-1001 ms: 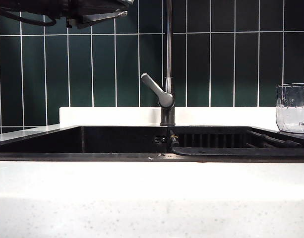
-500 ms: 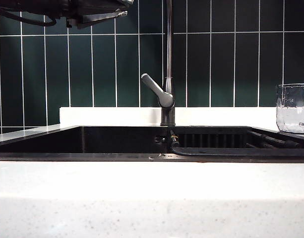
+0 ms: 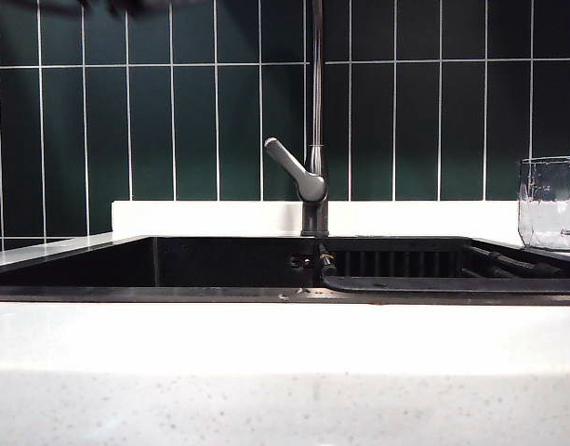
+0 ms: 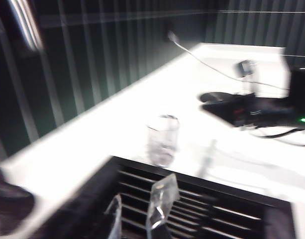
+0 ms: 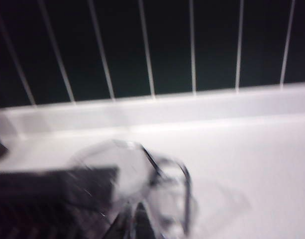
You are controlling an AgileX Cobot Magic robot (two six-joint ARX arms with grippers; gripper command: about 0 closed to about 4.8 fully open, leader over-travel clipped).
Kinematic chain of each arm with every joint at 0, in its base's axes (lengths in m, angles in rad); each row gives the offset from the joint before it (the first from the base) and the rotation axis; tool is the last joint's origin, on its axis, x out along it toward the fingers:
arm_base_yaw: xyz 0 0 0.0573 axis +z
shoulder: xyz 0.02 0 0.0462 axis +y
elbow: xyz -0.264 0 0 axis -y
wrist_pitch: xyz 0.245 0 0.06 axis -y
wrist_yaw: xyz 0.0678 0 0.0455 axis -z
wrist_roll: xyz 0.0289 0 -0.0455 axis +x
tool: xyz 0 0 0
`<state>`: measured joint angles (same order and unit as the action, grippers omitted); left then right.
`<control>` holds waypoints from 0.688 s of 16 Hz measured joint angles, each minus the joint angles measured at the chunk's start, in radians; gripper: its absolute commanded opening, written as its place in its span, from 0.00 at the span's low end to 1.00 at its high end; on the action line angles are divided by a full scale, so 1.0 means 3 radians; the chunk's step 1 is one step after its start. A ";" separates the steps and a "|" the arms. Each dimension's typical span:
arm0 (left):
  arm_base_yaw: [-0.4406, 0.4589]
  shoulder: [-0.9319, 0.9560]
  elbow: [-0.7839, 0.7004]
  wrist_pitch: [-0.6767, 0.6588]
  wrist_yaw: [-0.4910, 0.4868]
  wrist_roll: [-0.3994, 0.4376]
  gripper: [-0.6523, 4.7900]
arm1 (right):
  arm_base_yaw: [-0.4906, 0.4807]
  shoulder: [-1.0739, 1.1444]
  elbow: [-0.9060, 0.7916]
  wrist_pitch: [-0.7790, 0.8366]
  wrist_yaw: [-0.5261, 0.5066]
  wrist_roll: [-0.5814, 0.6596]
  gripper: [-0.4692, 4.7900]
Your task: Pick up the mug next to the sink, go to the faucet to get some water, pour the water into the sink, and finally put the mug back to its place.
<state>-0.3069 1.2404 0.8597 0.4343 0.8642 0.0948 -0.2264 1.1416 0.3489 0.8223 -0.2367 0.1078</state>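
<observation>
The clear glass mug (image 3: pixel 550 203) stands upright on the white counter at the sink's right end. The tall dark faucet (image 3: pixel 314 139) rises behind the middle of the black sink (image 3: pixel 219 265), its grey lever slanting left. Neither gripper shows in the exterior view. In the blurred left wrist view my left gripper (image 4: pixel 137 211) hangs over the ribbed sink rack, jaws apart and empty, with the mug (image 4: pixel 162 139) some way beyond them. In the blurred right wrist view my right gripper (image 5: pixel 135 224) has its tips together just short of the mug (image 5: pixel 137 174), gripping nothing.
Dark green tiles (image 3: pixel 173 121) back the counter behind a low white upstand. My black right arm with a green light and cables (image 4: pixel 261 107) is held above the counter. White speckled counter (image 3: pixel 285 372) runs along the sink's front.
The dark arm part at the exterior view's top left has risen almost out of frame. The mug and the faucet have not moved.
</observation>
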 measured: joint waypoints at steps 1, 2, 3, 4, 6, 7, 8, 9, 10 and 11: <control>0.0000 -0.0202 -0.0093 -0.0062 -0.0196 0.0092 0.18 | 0.0028 -0.0266 0.0004 -0.0135 0.0000 -0.0001 0.08; 0.0000 -0.0342 -0.0183 -0.0099 -0.0384 0.0156 0.15 | 0.0056 -0.0409 0.0005 -0.0217 0.0003 -0.0008 0.08; 0.0001 -0.0488 -0.0308 -0.0131 -0.0598 0.0174 0.16 | 0.0080 -0.0526 0.0005 -0.0336 0.0017 -0.0008 0.08; 0.0001 -0.0636 -0.0437 -0.0170 -0.0819 0.0178 0.15 | 0.0109 -0.0637 0.0003 -0.0464 0.0056 -0.0008 0.08; 0.0000 -0.0866 -0.0608 -0.0214 -0.1141 0.0192 0.15 | 0.0170 -0.0760 0.0004 -0.0601 0.0106 -0.0008 0.08; 0.0000 -0.0985 -0.0690 -0.0215 -0.1359 0.0182 0.15 | 0.0209 -0.0792 0.0003 -0.0676 0.0106 -0.0009 0.08; 0.0000 -0.1081 -0.0754 -0.0221 -0.1553 0.0179 0.15 | 0.0245 -0.0820 0.0001 -0.0744 0.0109 -0.0009 0.08; 0.0000 -0.1170 -0.0807 -0.0240 -0.1793 0.0177 0.15 | 0.0298 -0.0851 -0.0005 -0.0785 0.0159 -0.0009 0.08; 0.0001 -0.1237 -0.0841 -0.0248 -0.1999 0.0170 0.15 | 0.0361 -0.0896 -0.0005 -0.0827 0.0276 -0.0009 0.08; 0.0001 -0.1300 -0.0871 -0.0262 -0.2185 0.0174 0.15 | 0.0412 -0.0941 -0.0005 -0.0863 0.0366 -0.0013 0.08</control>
<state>-0.3065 0.8505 0.5983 0.3557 0.2089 0.1471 -0.1028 0.8593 0.3473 0.5632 -0.1268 0.1040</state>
